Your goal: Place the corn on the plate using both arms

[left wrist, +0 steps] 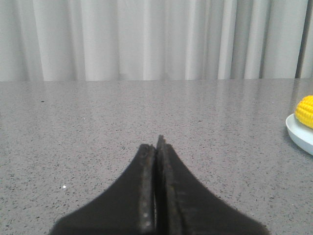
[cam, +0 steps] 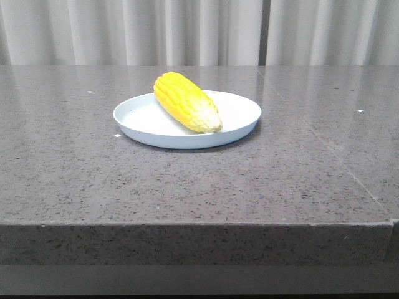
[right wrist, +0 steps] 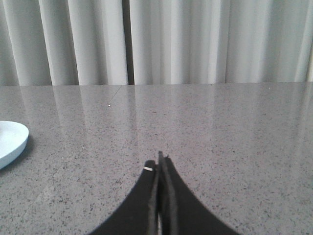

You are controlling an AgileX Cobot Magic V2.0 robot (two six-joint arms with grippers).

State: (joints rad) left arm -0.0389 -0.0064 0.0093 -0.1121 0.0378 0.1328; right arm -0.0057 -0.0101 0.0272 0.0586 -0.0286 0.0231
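Observation:
The yellow corn (cam: 185, 101) lies on the pale blue-white plate (cam: 240, 111) in the middle of the table, its whitish tip toward the front right. Neither arm shows in the front view. In the left wrist view my left gripper (left wrist: 156, 144) is shut and empty, low over bare table, with the plate's rim (left wrist: 299, 135) and the corn's end (left wrist: 305, 110) far off to one side. In the right wrist view my right gripper (right wrist: 159, 161) is shut and empty, with the plate's edge (right wrist: 11, 141) far off to the other side.
The grey speckled stone table (cam: 75, 174) has a front edge near the bottom of the front view. A seam (cam: 330, 152) runs across its right part. White curtains (cam: 187, 31) hang behind the table.

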